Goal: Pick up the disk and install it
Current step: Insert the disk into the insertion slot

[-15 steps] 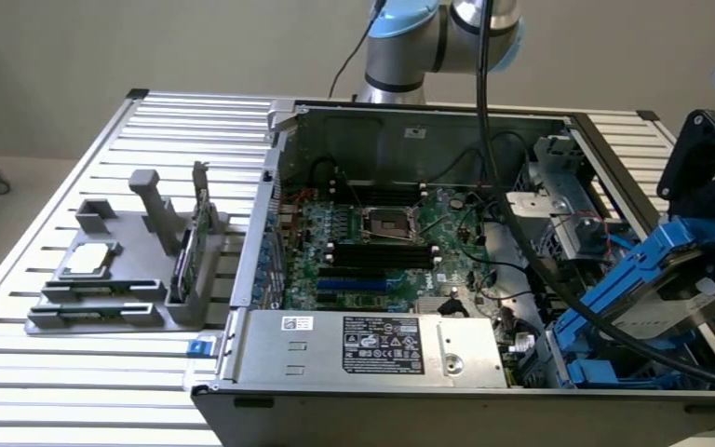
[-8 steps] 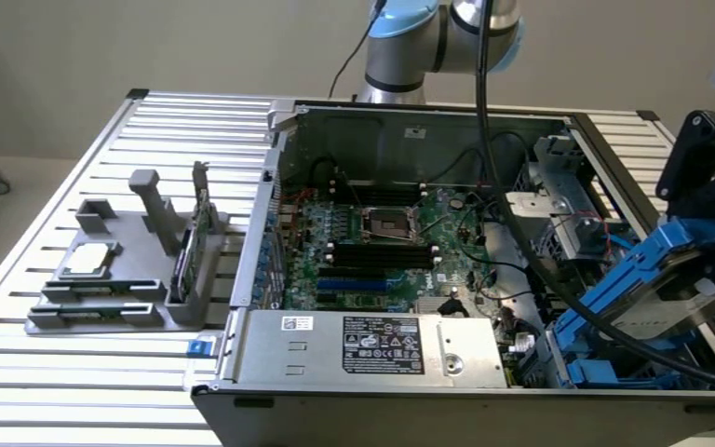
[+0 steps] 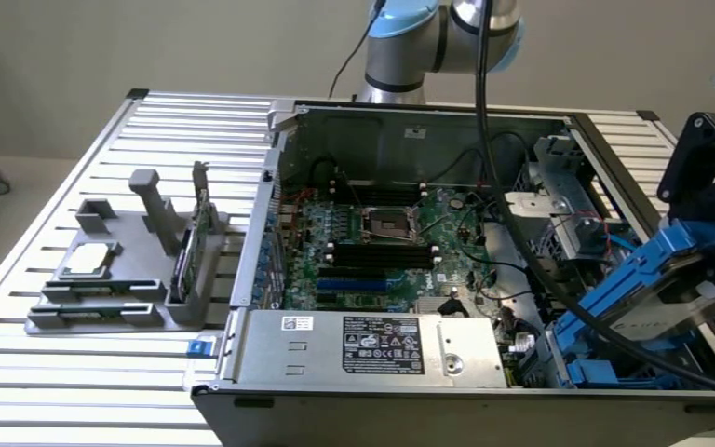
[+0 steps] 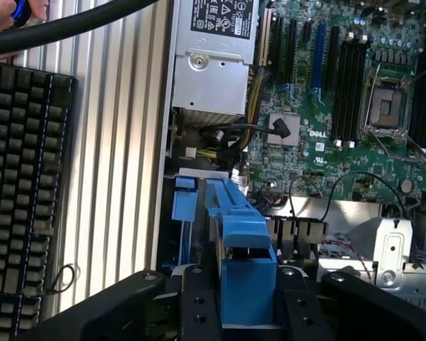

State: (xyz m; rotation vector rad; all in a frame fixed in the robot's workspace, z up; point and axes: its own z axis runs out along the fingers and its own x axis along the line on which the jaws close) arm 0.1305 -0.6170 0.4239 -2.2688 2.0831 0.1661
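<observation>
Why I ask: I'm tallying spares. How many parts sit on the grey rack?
4: a chip lying flat toward the exterior view's left, a green card on edge beside it, and two memory sticks in the front holders. The card may hide more.

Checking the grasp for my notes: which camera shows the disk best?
The exterior view: the disk shows its grey face and blue rails, tilted above the open computer case. The wrist view gives it end-on, its blue end clamped in the claw.
</observation>
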